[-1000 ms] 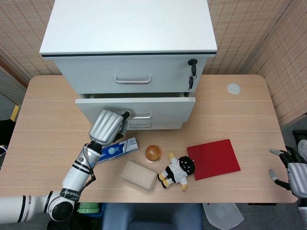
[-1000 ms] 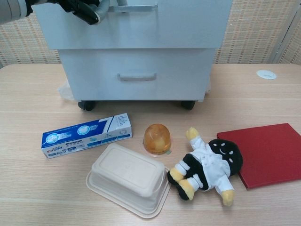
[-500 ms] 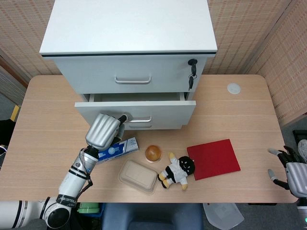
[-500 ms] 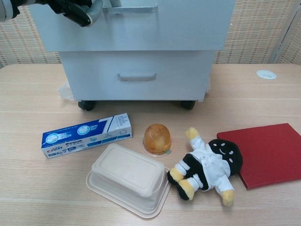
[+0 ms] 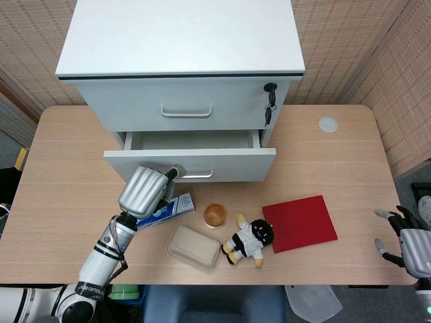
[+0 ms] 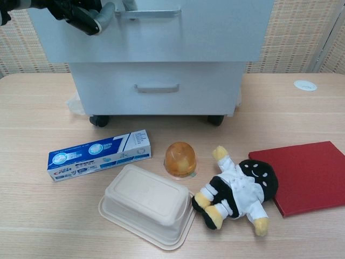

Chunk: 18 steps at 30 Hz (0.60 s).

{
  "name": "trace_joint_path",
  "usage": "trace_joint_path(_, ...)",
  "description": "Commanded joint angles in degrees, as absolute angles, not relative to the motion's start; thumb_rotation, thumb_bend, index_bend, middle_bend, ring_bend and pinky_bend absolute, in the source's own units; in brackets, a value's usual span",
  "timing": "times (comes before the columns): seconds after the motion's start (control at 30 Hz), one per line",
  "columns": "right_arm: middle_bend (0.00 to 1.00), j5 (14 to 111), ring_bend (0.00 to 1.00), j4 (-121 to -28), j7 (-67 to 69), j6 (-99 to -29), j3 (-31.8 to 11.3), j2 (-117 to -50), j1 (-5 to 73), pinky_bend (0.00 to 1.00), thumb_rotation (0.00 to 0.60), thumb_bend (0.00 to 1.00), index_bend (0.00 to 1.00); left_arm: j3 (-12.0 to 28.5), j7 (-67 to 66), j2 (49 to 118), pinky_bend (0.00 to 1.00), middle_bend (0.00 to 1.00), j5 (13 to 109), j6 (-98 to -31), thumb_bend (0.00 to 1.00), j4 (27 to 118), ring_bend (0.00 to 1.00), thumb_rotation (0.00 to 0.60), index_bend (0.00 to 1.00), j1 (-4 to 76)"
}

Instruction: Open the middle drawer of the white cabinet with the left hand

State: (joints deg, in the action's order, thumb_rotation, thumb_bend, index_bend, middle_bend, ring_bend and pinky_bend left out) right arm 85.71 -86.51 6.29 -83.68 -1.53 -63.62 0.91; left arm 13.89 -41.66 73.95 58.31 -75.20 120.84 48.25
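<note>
The white cabinet [image 5: 180, 40] stands at the back of the table. Its middle drawer [image 5: 190, 163] is pulled partway out, and its empty inside shows in the head view. My left hand [image 5: 144, 191] grips the left end of the drawer's metal handle [image 5: 195, 175]; the chest view shows that hand [image 6: 81, 13] at the top left, with its fingers hooked on the handle [image 6: 148, 12]. My right hand [image 5: 412, 241] hangs open off the table's right edge, far from the cabinet.
In front of the cabinet lie a blue toothpaste box [image 5: 165, 209], an orange dome [image 5: 215, 214], a beige lidded container [image 5: 194, 247], a plush doll [image 5: 250, 241] and a red book [image 5: 300, 223]. A key [image 5: 269, 101] hangs in the top drawer's lock.
The middle drawer has slid further out toward me, drawn by my left hand on its handle. The right hand has stayed put.
</note>
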Motion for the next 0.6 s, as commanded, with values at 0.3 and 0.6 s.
trace_joint_path(0.3,0.29,85.77,0.25,-86.6,6.22,-83.84,-1.51,-63.53,0.84,0.25,0.6,0.31,0.23,12.65,-42.87,73.74,1.0,1.0,59.94,-76.25,0.7,123.2,0.99,0.6,0.37,47.21)
trace_joint_path(0.6,0.29,85.84,0.25,-86.44,6.34,-83.89,-1.53,-63.6,0.87,0.25,0.6,0.31,0.23,12.02,-43.54,73.25,1.0,1.0,60.87,-77.06,0.7,125.06,0.99,0.6,0.37,46.27)
